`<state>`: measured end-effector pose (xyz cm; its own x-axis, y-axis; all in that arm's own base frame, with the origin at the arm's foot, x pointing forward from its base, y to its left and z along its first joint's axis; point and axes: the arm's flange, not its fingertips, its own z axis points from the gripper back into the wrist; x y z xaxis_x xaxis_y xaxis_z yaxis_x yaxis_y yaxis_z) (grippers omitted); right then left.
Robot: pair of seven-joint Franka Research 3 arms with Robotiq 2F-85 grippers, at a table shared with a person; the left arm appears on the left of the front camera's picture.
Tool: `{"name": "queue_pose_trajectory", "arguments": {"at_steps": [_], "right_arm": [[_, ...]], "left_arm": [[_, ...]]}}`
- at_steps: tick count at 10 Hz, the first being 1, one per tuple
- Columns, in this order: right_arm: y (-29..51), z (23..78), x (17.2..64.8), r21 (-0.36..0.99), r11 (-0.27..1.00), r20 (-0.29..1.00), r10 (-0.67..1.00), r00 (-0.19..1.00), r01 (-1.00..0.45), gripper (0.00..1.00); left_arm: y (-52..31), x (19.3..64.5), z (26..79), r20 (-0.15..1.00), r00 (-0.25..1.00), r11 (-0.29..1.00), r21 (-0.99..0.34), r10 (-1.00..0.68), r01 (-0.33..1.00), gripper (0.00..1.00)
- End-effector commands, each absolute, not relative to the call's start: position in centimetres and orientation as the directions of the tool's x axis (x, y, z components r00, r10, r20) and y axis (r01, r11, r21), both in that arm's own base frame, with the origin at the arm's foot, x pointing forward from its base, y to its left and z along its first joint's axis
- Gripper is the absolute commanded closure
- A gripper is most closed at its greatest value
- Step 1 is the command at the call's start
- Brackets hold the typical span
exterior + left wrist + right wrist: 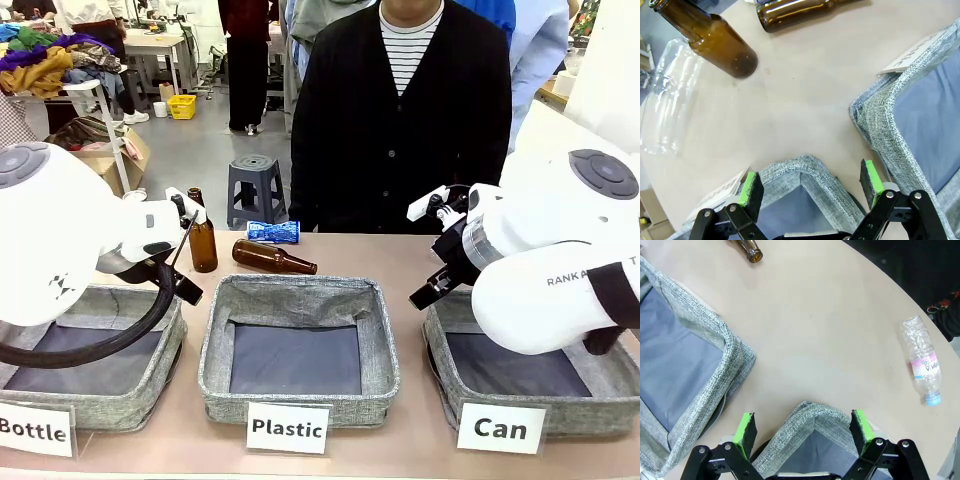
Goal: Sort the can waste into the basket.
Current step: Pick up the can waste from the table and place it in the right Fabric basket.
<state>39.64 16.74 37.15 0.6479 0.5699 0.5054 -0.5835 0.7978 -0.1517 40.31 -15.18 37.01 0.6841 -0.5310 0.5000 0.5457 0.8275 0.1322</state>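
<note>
A crushed blue can (pixel 272 231) with white print lies on the far side of the table, in front of the person. The grey fabric basket (pixel 585 412) with the "Can" sign (pixel 500 428) stands at the front right. My right gripper (pixel 428 290) hangs open over this basket's far left corner (pixel 816 426), with nothing between its green pads (pixel 746 428). My left gripper (pixel 810 184) is open and empty too, above a corner of the "Bottle" basket (pixel 800 167). Both grippers are well away from the blue can.
The "Plastic" basket (pixel 300 300) stands in the middle and the "Bottle" basket (pixel 95 400) at the left. One brown bottle (pixel 203 238) stands upright and another (pixel 272 257) lies beside it. A clear plastic bottle (pixel 922 362) lies near the table's right edge, and another (pixel 665 95) at the left.
</note>
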Motion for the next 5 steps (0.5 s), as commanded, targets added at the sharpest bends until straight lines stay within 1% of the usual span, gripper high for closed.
{"name": "queue_pose_trajectory", "arguments": {"at_steps": [1,4,5], "right_arm": [[16.7,37.1,39.6,-0.151,0.798,0.506,0.569,0.648,-0.583,0.00],[16.7,37.1,39.6,-0.152,0.798,0.505,0.570,0.648,-0.583,0.00],[16.9,38.5,39.2,-0.139,0.782,0.487,0.589,0.645,-0.608,0.00]], "left_arm": [[-15.2,40.3,37.0,0.500,0.684,0.828,0.132,-0.531,0.546,0.00],[-15.2,40.3,37.0,0.500,0.684,0.828,0.132,-0.531,0.546,0.00],[-15.2,40.3,37.0,0.500,0.684,0.828,0.132,-0.531,0.546,0.00]]}}
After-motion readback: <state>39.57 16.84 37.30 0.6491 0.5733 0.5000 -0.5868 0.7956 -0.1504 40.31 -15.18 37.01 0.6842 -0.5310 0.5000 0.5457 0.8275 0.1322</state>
